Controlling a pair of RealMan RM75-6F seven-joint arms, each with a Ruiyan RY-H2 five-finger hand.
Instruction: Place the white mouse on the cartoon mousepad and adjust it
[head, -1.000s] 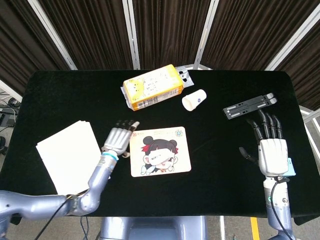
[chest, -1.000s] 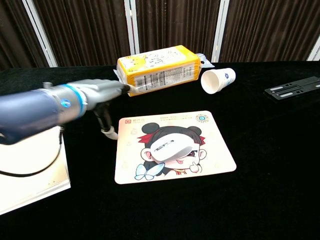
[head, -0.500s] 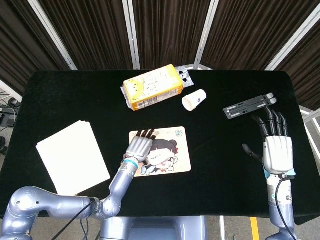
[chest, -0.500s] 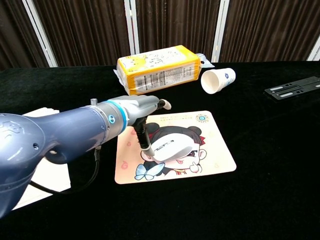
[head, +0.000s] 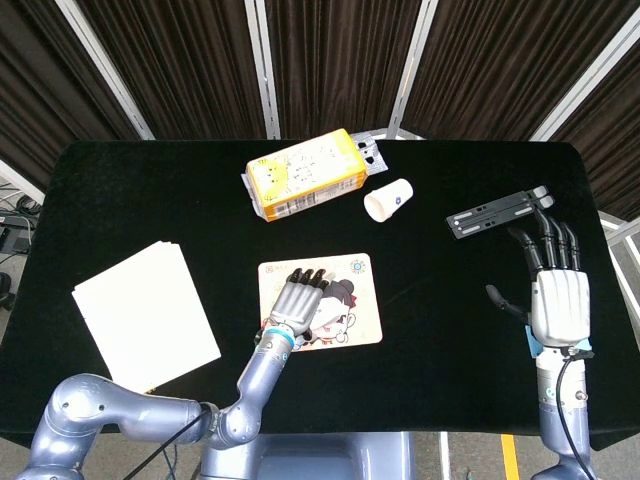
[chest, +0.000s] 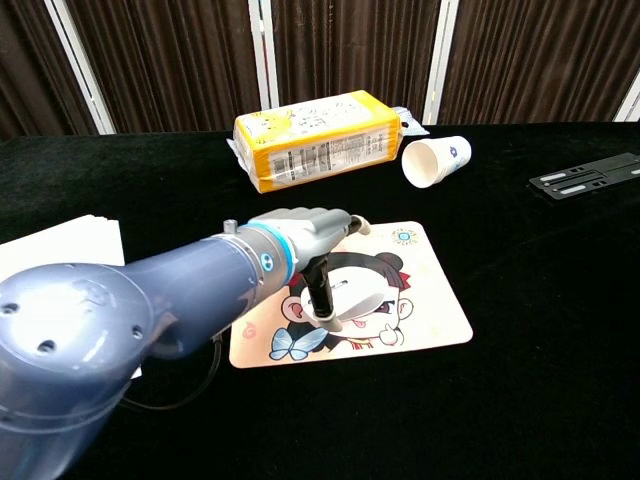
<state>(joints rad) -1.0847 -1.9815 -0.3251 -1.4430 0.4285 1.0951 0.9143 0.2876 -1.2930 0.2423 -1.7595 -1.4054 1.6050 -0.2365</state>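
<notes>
**No print clear enough to read**

The yellow packet (chest: 318, 137) carries dark lines of small print and the paper cup (chest: 434, 161) a blue mark. The mousepad (chest: 415, 262) has a small red mark and round badge, all illegible.

mousepad (head: 355, 300) 1 | mouse (chest: 358, 296) 1 | cup (head: 388, 200) 1 | package (head: 305, 175) 1 | paper sheets (head: 145, 312) maybe 2

Head view looks steeply down over the whole table (head: 120, 190); chest view looks low, closer, sharing its middle.
</notes>
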